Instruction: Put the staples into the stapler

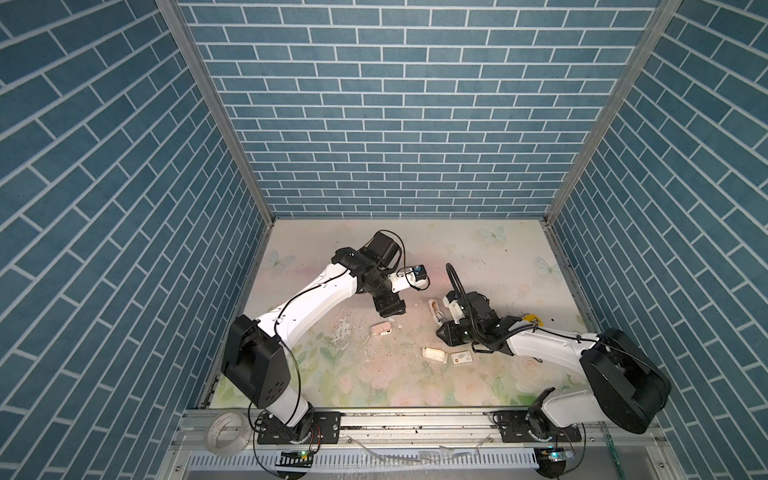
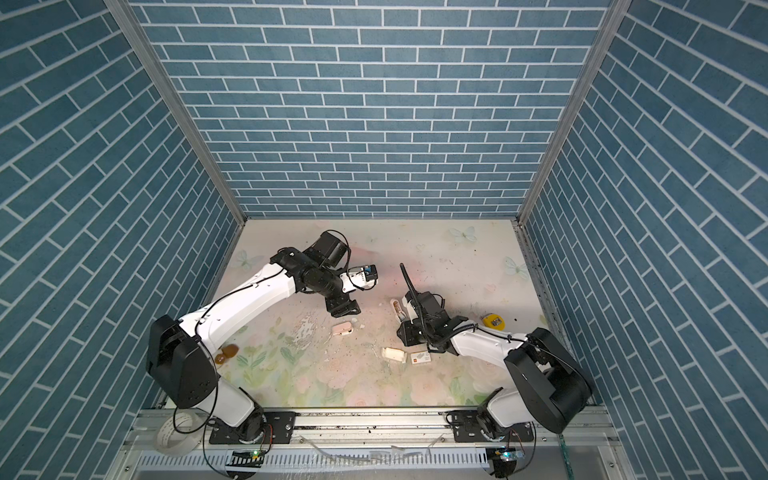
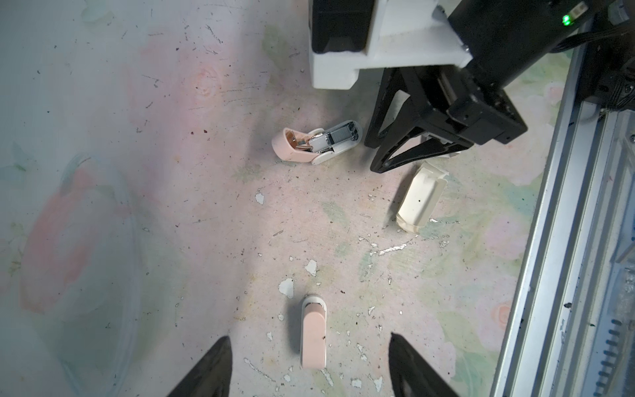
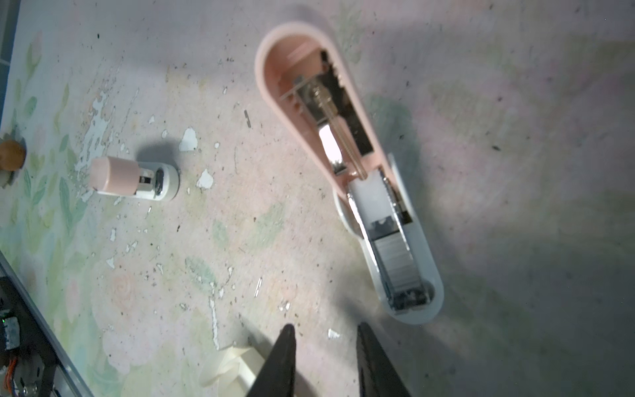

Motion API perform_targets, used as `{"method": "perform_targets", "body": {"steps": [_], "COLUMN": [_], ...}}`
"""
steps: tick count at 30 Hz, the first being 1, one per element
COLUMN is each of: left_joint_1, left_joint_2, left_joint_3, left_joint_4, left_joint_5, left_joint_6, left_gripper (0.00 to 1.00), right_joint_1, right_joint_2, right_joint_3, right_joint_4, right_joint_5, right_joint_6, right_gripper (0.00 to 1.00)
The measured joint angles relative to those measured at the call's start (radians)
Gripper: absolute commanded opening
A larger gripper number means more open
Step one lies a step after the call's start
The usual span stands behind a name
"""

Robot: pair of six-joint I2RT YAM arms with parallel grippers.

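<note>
Two grippers: jaws apart on both, nothing gripped by either.
Right gripper (image 4: 324,330): black fingers (image 4: 285,350) a narrow gap apart, bare table (image 4: 515,172) showing between them; tips near the rounded white end of the stapler, not touching it.
Stapler (image 4: 366,199): lying on the table, opened out; pink lid swung back, white base with its channel facing up. Just beside the right gripper in both top views (image 1: 434,309).
Staples (image 4: 395,264): silver-grey ribbed strip seated in the channel of the white base, toward its rounded end; also seen from the left wrist (image 3: 340,134).
Left gripper (image 3: 309,338): jaws wide apart, fingertips (image 3: 216,364) either side of the second stapler in the wrist view, both well clear of it; held high above the table.
Second stapler (image 3: 313,337): closed, pink top over white base, flat on the table between the two arms (image 1: 380,329).
White tray (image 3: 421,196): cardboard, near the right gripper on the side toward the front rail (image 1: 434,355).
Sleeve (image 1: 460,358): white with a red mark, just beside the white tray.
Outer table: small yellow object (image 2: 493,321) beside the right arm; brown object (image 2: 228,352) close to the left arm.
Front rail: tape roll (image 1: 224,432), off the mat.
</note>
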Motion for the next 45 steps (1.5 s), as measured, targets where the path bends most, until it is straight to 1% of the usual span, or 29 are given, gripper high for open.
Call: {"method": "perform_targets", "body": {"steps": [6,16,23,26,31,35,37,42,45], "left_joint_1": [0.0,0.0,-0.001,-0.007,-0.031,-0.057,-0.071,-0.09,-0.095], "left_joint_2": [0.0,0.011,0.09,0.131,0.2,0.259,0.294,0.34,0.34], "left_joint_3": [0.0,0.0,0.009,0.009,0.009,0.016,0.025,0.019,0.01], "left_joint_4": [0.006,0.024,0.051,0.075,0.144,0.192,0.215,0.281,0.315], "left_joint_5": [0.006,0.028,0.058,0.071,0.095,0.105,0.107,0.108,0.105], "left_joint_6": [0.0,-0.001,-0.003,-0.001,0.002,0.006,0.007,0.003,-0.003], "left_gripper": [0.73,0.74,0.74,0.74,0.74,0.71,0.71,0.69,0.59], "right_joint_1": [-0.043,-0.094,-0.121,-0.122,-0.134,-0.182,-0.219,-0.306,-0.349], "right_joint_2": [0.058,0.101,0.105,0.065,-0.133,-0.25,-0.27,-0.261,-0.227], "right_joint_3": [0.0,0.007,0.015,0.003,-0.031,-0.058,-0.076,-0.106,-0.107], "right_joint_4": [0.04,0.108,0.101,0.065,-0.068,-0.114,-0.121,-0.111,-0.072], "right_joint_5": [-0.023,-0.051,-0.066,-0.072,-0.049,-0.028,-0.024,-0.044,-0.078], "right_joint_6": [0.017,0.016,0.004,0.005,0.012,0.045,0.067,0.114,0.136], "right_gripper": [0.3,0.3,0.31,0.32,0.33,0.34,0.34,0.33,0.33]}}
